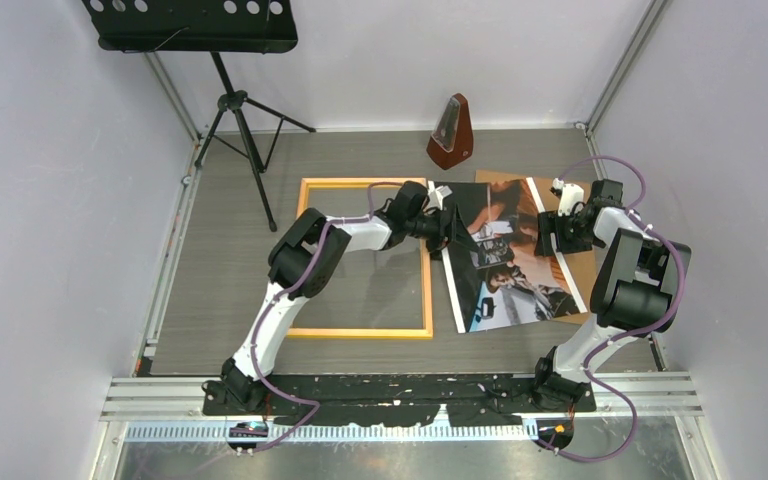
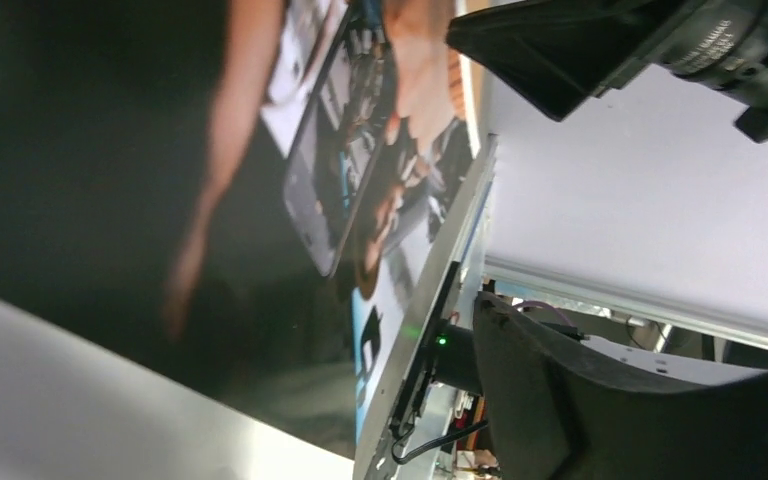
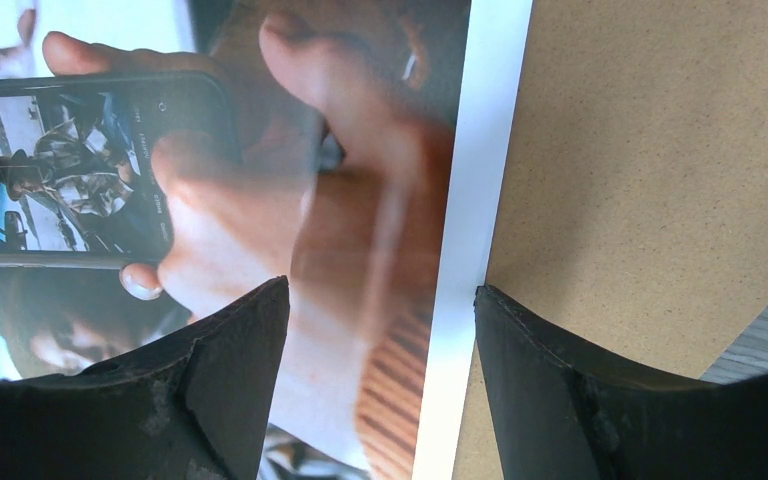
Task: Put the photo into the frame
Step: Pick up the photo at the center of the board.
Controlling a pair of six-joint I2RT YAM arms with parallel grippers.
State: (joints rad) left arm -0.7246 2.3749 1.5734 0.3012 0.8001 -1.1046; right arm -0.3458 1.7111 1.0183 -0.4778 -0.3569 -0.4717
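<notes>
Photo (image 1: 520, 265): is lying picture side up between my two hands, right of my left hand (image 1: 447, 228) and partly under my right hand (image 1: 550, 235).
Under it: a brown backing sheet (image 1: 582, 272) is showing past the print, to the right of my right hand.
Edge by my left hand: is curling up off the sheet right at my fingertips; I cannot tell whether I am touching it.
My left hand: I am holding the fingers spread, pointing at the raised edge; pale wall is showing through the gap and nothing is sitting between them.
My right hand: I am holding the fingers spread too, over the print's right margin; the white border is running down the gap, one finger over the picture, the other over the brown sheet. I am pinching nothing.
The frame (image 1: 360, 332): is lying flat on the table (image 1: 230, 250) left of my left hand, my left forearm reaching across it; its right strip is sitting just beside the raised edge.
Beyond my left hand: a metronome (image 1: 451, 132) is standing upright, and farther left a black music stand (image 1: 195, 25) is standing on its tripod.
</notes>
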